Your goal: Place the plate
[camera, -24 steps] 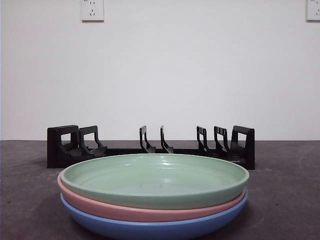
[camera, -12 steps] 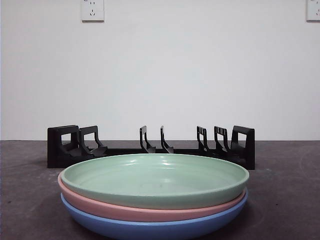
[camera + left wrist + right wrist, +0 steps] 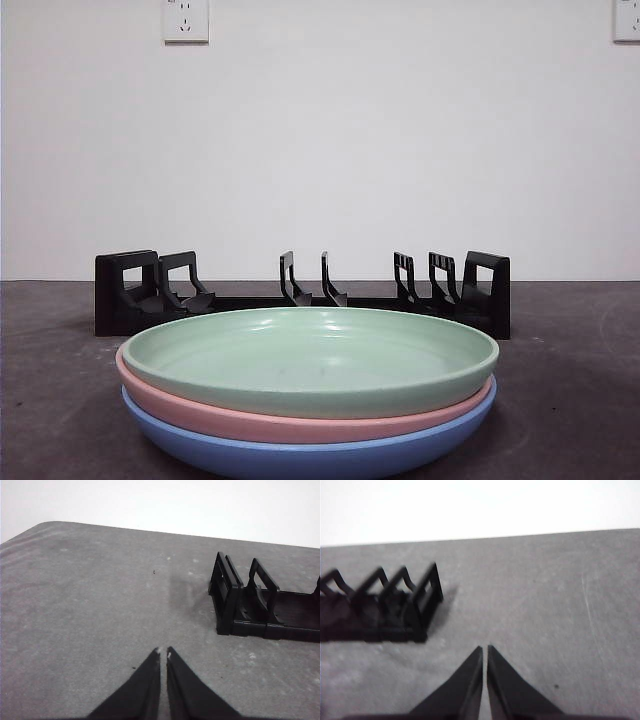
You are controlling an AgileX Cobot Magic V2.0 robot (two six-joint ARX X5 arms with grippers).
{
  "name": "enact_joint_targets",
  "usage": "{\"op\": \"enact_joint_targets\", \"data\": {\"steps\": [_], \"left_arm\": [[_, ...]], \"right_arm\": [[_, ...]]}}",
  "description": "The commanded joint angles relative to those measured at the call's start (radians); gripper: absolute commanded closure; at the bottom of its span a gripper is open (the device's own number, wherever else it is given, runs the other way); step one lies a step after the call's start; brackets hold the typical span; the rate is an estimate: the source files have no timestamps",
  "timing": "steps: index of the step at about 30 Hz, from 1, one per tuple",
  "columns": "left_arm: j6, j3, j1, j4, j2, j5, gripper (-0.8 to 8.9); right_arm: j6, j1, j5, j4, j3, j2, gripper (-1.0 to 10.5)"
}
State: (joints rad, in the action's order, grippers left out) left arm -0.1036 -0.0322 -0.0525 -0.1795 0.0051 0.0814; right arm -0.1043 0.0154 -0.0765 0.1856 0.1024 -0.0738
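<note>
Three plates sit stacked at the lower centre of the front view: a green plate [image 3: 310,358] on top, a pink plate [image 3: 300,420] under it and a blue plate [image 3: 300,455] at the base, all resting on the grey bench [image 3: 570,380]. Behind them, across the middle of the frame, stands the black rack [image 3: 300,292] with its upright dividers, every slot unfilled.

Neither arm shows in the front view. The left gripper [image 3: 163,652] hangs over bare bench with its jaws clenched, holding nothing, the rack's end [image 3: 227,597] at the right of its frame. The right gripper [image 3: 484,649] is likewise clenched and unladen, the rack's other end [image 3: 422,605] at its left.

The step in hand looks like the first reach. To do it well, a gripper should part its jaws before descending, take the green plate by its rim only, lift it clear of the pink one, then tilt it upright and lower it squarely between two dividers.
</note>
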Motion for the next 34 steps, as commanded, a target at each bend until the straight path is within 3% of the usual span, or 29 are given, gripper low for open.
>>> {"op": "enact_joint_targets", "data": {"steps": [1,17,34], "left_arm": [[0.009,0.020,0.000,-0.006,-0.002,0.005,7.94],[0.010,0.020,0.000,-0.006,-0.002,0.005,7.94],[0.010,0.020,0.000,-0.006,-0.002,0.005,7.94]], "right_arm": [[0.051,-0.005,-0.003,-0.027,-0.024,0.020,9.3],[0.149,-0.006,0.005,-0.010,-0.091,0.070,9.3],[0.149,-0.006,0.004,-0.031,-0.091,0.070,9.3]]}}
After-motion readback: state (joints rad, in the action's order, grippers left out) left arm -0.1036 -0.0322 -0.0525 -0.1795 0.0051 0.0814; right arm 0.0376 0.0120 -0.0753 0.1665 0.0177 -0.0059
